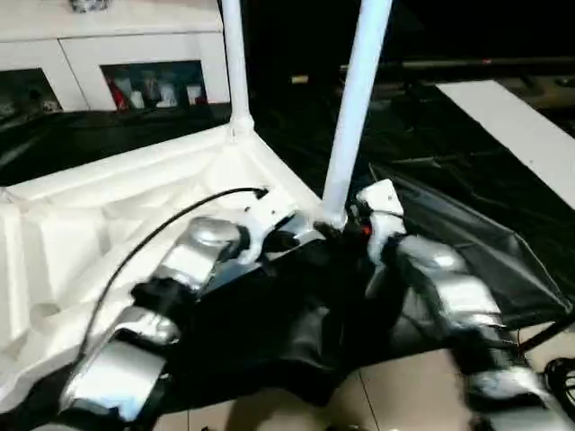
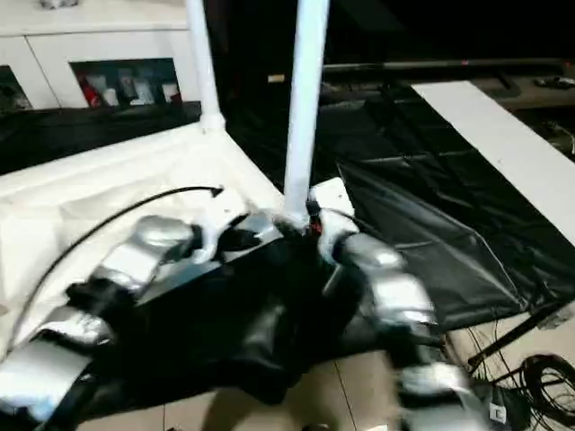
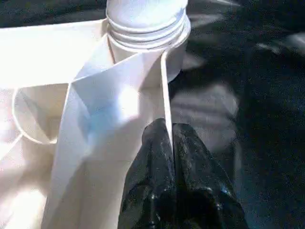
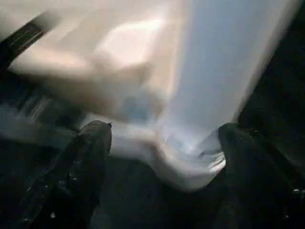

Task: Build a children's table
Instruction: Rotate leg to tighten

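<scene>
Silver forearms lead; left pincer [image 3: 171, 143] clamped on tabletop [image 1: 81, 233] rim wall beside the near corner. Right pincer [image 4: 162, 157] spread wide around near leg [image 1: 355, 108] base. Far leg [image 1: 235, 63] stands behind. Two legs upright, probably two left. Tabletop upside-down on worktop [image 1: 431, 180].

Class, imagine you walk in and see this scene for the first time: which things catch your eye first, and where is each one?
Two white legs stand upright from the upturned white tabletop: the far leg at its back corner, the near leg at the corner closest to the robot. At the near leg's base, the right gripper has a black finger on either side, and the left gripper is shut on the tabletop's thin edge. All this lies on a black-sheeted work table.
</scene>
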Controlling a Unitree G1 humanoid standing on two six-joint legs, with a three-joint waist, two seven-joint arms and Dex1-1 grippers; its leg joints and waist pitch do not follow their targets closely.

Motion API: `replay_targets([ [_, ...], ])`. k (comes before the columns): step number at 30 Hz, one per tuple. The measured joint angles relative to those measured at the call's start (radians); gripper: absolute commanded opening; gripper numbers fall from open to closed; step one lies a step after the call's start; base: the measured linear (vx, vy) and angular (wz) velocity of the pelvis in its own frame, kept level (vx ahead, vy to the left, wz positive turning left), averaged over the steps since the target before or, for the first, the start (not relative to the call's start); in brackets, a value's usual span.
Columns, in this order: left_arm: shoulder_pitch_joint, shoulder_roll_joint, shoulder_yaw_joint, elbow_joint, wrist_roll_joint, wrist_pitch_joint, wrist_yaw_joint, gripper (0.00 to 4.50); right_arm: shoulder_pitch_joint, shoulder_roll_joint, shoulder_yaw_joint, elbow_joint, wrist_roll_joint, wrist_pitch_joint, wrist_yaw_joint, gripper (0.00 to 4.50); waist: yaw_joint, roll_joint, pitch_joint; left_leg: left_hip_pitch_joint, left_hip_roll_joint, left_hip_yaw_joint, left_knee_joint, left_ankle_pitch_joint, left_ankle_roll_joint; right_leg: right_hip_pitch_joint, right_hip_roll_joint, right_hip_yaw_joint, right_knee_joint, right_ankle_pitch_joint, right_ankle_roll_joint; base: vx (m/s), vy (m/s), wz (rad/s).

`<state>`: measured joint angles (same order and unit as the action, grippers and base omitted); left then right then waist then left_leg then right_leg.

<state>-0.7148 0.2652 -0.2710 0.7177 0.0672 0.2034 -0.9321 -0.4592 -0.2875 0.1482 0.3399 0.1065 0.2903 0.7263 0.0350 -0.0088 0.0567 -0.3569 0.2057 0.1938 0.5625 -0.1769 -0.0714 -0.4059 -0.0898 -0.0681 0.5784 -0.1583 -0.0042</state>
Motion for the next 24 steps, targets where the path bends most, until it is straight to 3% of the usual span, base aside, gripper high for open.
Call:
replay_targets([
  [3, 0.008, 0.037, -0.002, -0.03, -0.009, -0.001, -0.057, 0.0, 0.006, -0.035, 0.019, -0.027, 0.0, -0.012, 0.087, 3.75, 0.002, 0.0, 0.0, -0.002, 0.0, 0.0, -0.001, 0.001, 0.002, -0.006, 0.0, 0.0, 0.001, -0.001, 0.0, 0.037, -0.005, 0.01],
  [6, 0.066, 0.102, -0.015, -0.107, -0.054, -0.024, -0.203, 0.0, 0.035, -0.123, 0.038, -0.062, 0.008, -0.024, 0.196, 3.75, 0.006, -0.001, 0.0, -0.009, 0.0, 0.001, 0.002, 0.001, 0.005, -0.012, 0.0, 0.0, 0.0, -0.001, -0.001, 0.0, 0.0, 0.0],
  [11, 0.114, 0.15, -0.043, -0.198, -0.078, -0.015, -0.338, 0.0, 0.04, -0.166, 0.069, -0.094, 0.021, -0.024, 0.303, 3.75, 0.031, -0.001, 0.001, -0.01, 0.001, 0.005, 0.005, 0.001, 0.005, -0.011, -0.002, 0.002, 0.002, -0.001, -0.002, 0.0, 0.0, 0.0],
  [24, 0.126, 0.156, -0.059, -0.235, -0.088, 0.017, -0.365, 0.0, 0.055, -0.196, 0.097, -0.128, 0.039, -0.017, 0.383, 3.6, 0.032, -0.003, 0.002, -0.011, 0.001, 0.006, 0.009, -0.002, 0.001, -0.01, -0.002, 0.004, 0.003, 0.0, -0.002, 0.0, 0.0, 0.0],
])
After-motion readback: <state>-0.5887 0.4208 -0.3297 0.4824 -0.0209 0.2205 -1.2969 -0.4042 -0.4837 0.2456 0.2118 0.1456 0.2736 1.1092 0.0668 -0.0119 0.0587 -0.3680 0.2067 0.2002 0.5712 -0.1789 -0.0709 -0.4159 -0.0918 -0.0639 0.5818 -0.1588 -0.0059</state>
